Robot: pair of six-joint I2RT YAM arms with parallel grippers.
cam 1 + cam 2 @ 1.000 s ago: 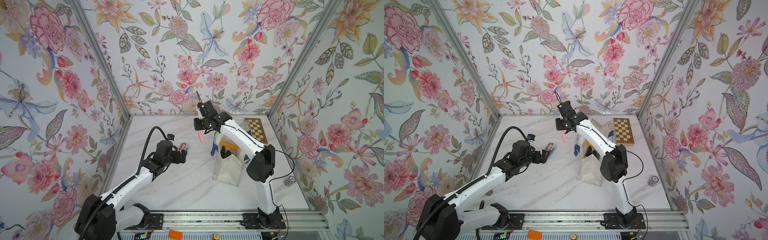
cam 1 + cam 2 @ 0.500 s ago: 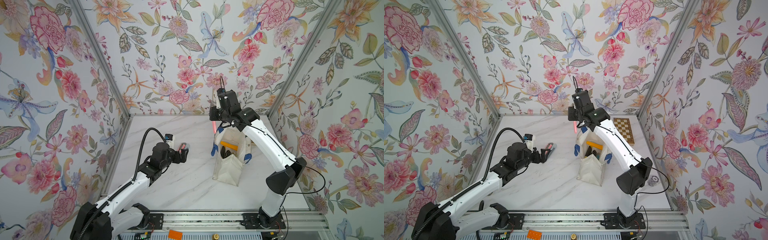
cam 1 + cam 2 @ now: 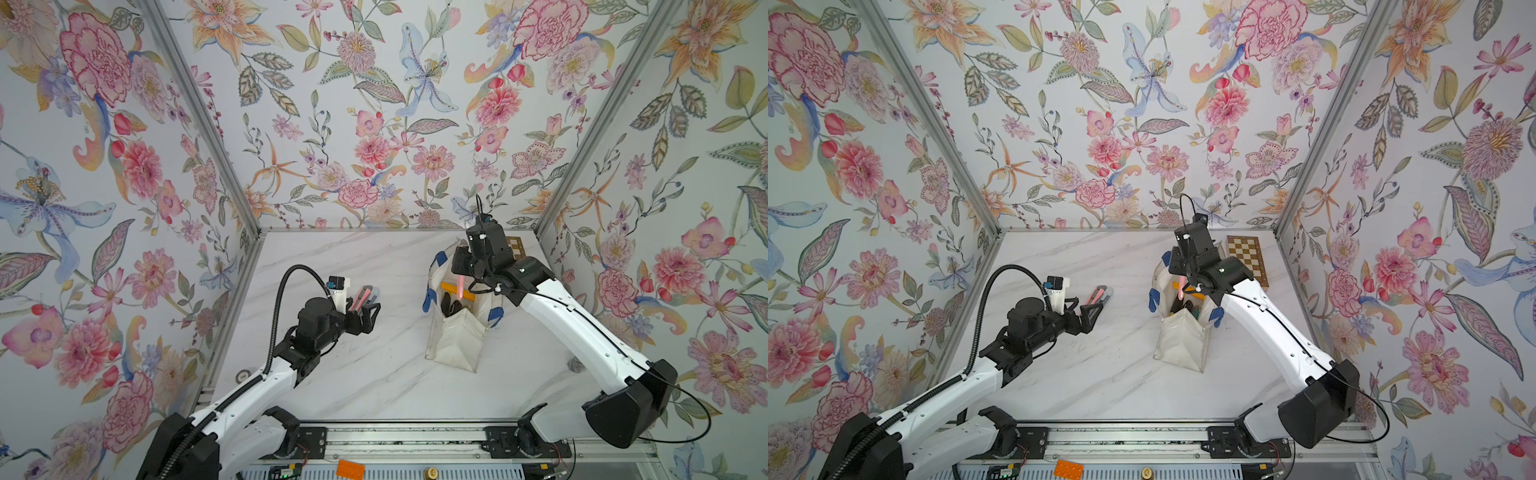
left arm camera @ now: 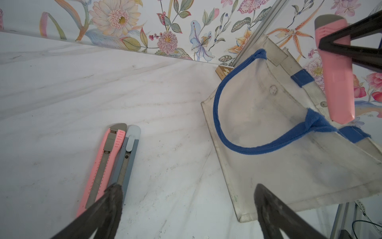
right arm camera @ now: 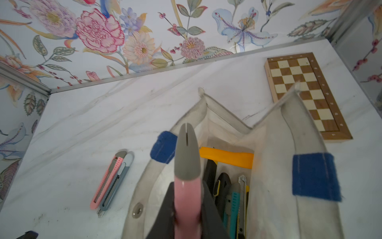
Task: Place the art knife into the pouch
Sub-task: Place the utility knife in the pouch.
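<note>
While the right tool clamps the art knife near upright, its lower end hangs just over the open pouch; the left tool gapes, well apart.

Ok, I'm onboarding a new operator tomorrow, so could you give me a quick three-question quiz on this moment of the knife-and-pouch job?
1. True or false: the left gripper is shut on a knife.
2. Where is the pink knife that the right gripper grips? A) on the chessboard B) over the mouth of the open pouch C) on the floor
3. Fill in: ___ knives lie side by side on the table, untouched.

Key:
1. False. Its jaws stand open and empty.
2. B.
3. Two: a second pink knife and a grey-blue knife.
</note>
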